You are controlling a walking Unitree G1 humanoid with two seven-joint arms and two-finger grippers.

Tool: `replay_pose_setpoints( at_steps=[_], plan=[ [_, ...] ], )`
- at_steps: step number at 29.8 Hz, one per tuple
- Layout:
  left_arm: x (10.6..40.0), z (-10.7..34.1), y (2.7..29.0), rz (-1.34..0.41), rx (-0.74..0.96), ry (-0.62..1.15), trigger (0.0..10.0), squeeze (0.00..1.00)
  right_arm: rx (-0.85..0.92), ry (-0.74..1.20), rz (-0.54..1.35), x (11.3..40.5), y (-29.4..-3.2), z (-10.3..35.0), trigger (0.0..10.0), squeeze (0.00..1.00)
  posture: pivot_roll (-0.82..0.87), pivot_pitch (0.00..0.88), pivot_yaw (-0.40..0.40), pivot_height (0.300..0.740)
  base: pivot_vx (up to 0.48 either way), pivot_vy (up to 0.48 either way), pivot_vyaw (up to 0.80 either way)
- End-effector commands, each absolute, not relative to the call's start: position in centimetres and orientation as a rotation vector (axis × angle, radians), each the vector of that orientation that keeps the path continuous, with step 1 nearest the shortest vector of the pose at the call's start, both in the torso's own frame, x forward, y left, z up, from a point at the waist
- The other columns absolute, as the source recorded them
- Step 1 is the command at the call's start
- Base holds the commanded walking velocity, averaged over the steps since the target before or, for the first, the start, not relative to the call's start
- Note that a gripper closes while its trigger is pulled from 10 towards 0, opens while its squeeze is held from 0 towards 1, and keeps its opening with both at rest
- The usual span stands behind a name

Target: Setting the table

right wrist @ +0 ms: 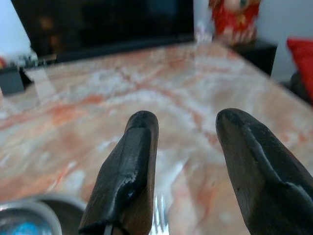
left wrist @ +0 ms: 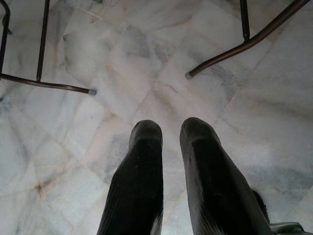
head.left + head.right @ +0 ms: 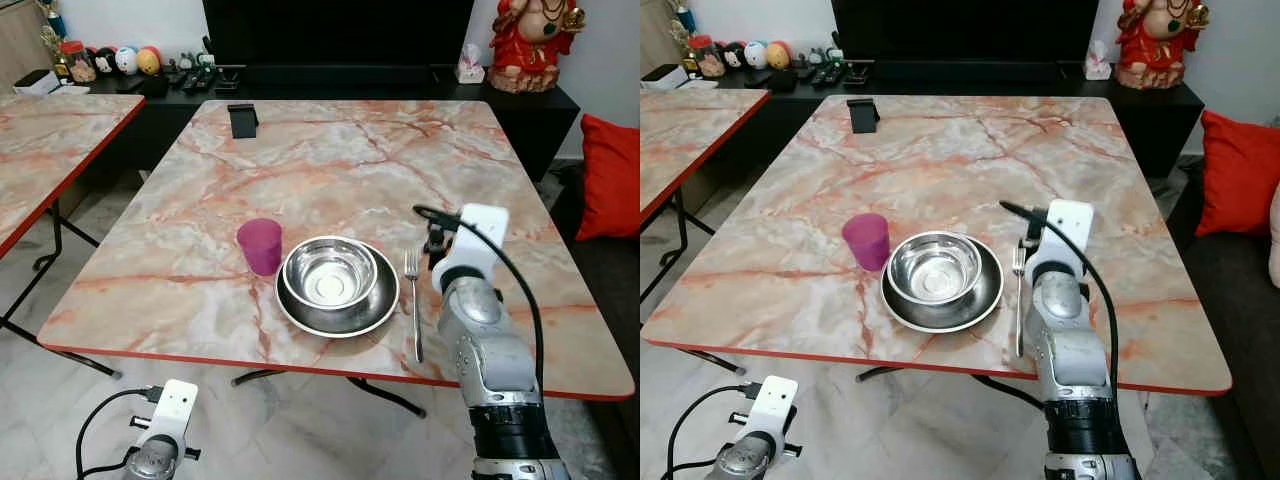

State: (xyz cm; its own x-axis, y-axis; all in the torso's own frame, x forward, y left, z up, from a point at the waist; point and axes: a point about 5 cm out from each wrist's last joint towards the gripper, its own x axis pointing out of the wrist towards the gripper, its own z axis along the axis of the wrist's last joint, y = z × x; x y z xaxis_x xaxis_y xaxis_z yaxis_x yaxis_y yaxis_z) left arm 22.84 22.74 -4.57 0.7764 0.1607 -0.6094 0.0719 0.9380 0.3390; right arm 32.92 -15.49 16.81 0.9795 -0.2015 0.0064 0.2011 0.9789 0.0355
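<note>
A steel bowl sits inside a steel plate near the front edge of the marble table. A purple cup stands just left of the plate. A fork lies right of the plate, tines pointing away from me. My right gripper hovers well above the table, just right of the fork's tine end and is open, with nothing between its fingers; the tines show below them. My left gripper hangs below the table over the floor, its fingers slightly apart and empty.
A black phone stand is at the table's far left. A second marble table stands to the left. Behind are a dark console with toys, a red statue and a red cushion. Table legs cross the floor.
</note>
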Motion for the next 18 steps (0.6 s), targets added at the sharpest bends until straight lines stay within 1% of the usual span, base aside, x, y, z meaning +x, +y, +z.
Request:
replay_pose_setpoints(
  at_steps=[1, 7, 11, 14, 16, 18],
  plan=[
    [22.8, -4.5, 23.0, 0.056, 0.342, 0.681, 10.0, 0.0, 0.007, -0.078, -0.214, 32.4, -15.8, 17.2, 10.0, 0.0, 0.0, 0.0, 0.053, 0.74, 0.0, 0.0, 0.0],
    [22.5, -4.7, 23.1, 0.053, 0.342, 0.68, 10.0, 0.0, -0.005, -0.169, -0.23, 31.5, -16.4, 16.9, 10.0, 0.0, -0.02, 0.0, 0.052, 0.74, 0.0, 0.0, 0.0],
    [22.3, -4.8, 23.0, 0.052, 0.336, 0.689, 10.0, 0.0, -0.044, -0.231, -0.198, 31.6, -16.8, 17.7, 10.0, 0.0, -0.03, 0.0, 0.031, 0.74, 0.0, 0.0, 0.0],
    [22.2, -4.9, 22.9, 0.052, 0.333, 0.691, 10.0, 0.0, -0.054, -0.24, -0.204, 31.7, -17.1, 17.8, 10.0, 0.0, -0.03, 0.0, 0.023, 0.74, 0.0, 0.0, 0.0],
    [21.8, -5.2, 23.1, 0.098, 0.284, 0.706, 10.0, 0.0, -0.055, -0.247, -0.217, 31.7, -17.7, 17.8, 10.0, 0.0, -0.03, 0.0, 0.003, 0.74, 0.0, 0.0, 0.0],
    [21.7, -5.2, 23.1, 0.111, 0.271, 0.711, 10.0, 0.0, -0.056, -0.248, -0.219, 31.7, -17.7, 17.8, 10.0, 0.0, -0.03, 0.0, 0.003, 0.74, 0.0, 0.0, 0.0]
  ],
)
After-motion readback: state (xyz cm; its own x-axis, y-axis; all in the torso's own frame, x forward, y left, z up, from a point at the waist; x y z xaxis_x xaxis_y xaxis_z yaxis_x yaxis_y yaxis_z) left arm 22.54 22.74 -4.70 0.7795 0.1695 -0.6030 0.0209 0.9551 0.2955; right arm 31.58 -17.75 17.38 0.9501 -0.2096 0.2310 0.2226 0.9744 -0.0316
